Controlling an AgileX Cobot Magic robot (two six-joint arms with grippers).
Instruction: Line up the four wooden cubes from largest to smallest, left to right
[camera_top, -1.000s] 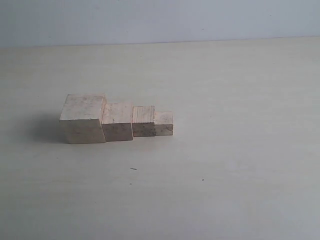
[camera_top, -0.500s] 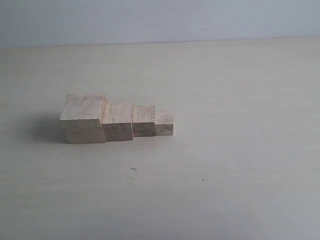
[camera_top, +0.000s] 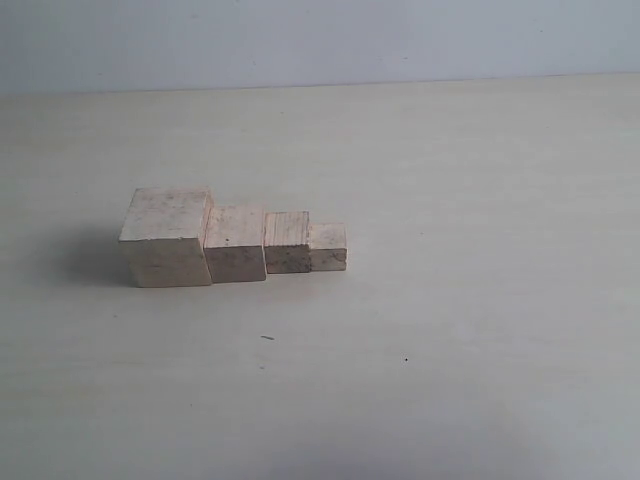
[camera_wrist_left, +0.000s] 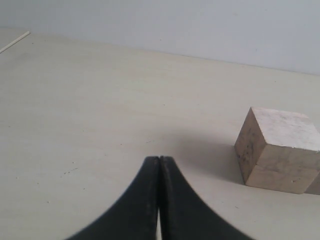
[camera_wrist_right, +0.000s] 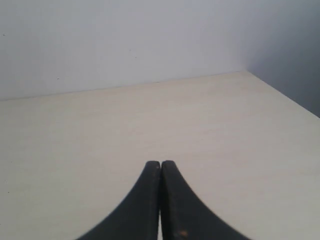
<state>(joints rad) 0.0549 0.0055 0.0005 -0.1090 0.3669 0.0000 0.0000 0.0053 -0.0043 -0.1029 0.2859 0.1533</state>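
The left gripper (camera_wrist_left: 159, 159) has its two black fingers pressed flat together with nothing between them, tips poised over bare table (camera_top: 450, 250). The right gripper (camera_wrist_right: 160, 163) is the same: fingers closed tight against each other, empty, over a bare stretch near a table corner. Beyond the left fingertips, well apart from them, stands the largest cube (camera_top: 166, 240). The four wooden cubes (camera_top: 236, 242) form one row on the left part of the table, each touching its neighbour: the largest cube at the left end, then the second cube (camera_top: 235, 245), the third cube (camera_top: 287, 243), and the smallest cube (camera_top: 328, 247) at the right end. A pale wall (camera_top: 320, 40) rises at the far edge.
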